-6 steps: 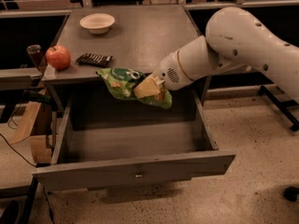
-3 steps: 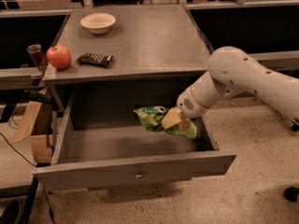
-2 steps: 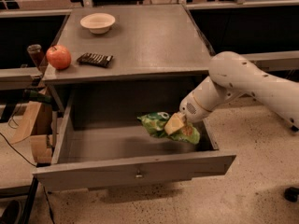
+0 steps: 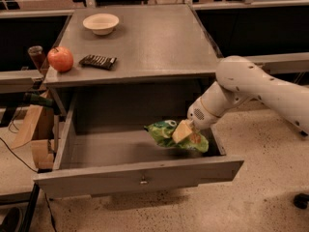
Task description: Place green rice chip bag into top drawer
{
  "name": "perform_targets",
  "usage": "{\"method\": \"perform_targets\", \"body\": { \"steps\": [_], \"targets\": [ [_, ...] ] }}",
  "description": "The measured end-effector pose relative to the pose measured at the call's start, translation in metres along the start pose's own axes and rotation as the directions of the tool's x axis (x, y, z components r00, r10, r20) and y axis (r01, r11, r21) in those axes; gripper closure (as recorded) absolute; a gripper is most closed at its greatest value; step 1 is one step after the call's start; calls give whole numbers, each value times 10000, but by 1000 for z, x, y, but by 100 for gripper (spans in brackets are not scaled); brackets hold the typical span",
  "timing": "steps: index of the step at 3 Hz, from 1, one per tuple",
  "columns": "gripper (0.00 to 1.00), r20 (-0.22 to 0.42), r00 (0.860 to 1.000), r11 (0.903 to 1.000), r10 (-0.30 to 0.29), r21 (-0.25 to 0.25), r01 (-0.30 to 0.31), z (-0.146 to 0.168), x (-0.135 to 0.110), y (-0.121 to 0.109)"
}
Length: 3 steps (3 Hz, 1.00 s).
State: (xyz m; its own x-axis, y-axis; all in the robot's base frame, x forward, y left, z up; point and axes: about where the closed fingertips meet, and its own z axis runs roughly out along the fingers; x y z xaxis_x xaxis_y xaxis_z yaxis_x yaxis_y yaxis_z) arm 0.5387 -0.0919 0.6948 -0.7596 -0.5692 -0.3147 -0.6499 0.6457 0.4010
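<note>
The green rice chip bag is crinkly bright green and sits low inside the open top drawer, at its right side. My gripper is at the end of the white arm that reaches in from the right. It is opening at the bag's right part, a tan finger lying across the bag. The drawer is pulled fully out, with a flat grey front panel and a small metal pull at its centre. Whether the bag rests on the drawer floor I cannot tell.
On the grey table top stand a white bowl, a red apple and a small dark striped snack bar. A wooden stand and cables are at the left. A speckled floor lies at the right.
My gripper has carried the bag from the table's front edge down into the drawer, moving right and lower. Over the last second it sank slightly further.
</note>
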Motion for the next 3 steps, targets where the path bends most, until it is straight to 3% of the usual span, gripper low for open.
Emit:
{"method": "perform_targets", "body": {
  "steps": [2,3],
  "targets": [
    [13,174,9992,9992,-367,-153,370,-6,-6,5],
    [0,308,9977,9980,-609,-159,614,-11,-14,8]
  ]
}}
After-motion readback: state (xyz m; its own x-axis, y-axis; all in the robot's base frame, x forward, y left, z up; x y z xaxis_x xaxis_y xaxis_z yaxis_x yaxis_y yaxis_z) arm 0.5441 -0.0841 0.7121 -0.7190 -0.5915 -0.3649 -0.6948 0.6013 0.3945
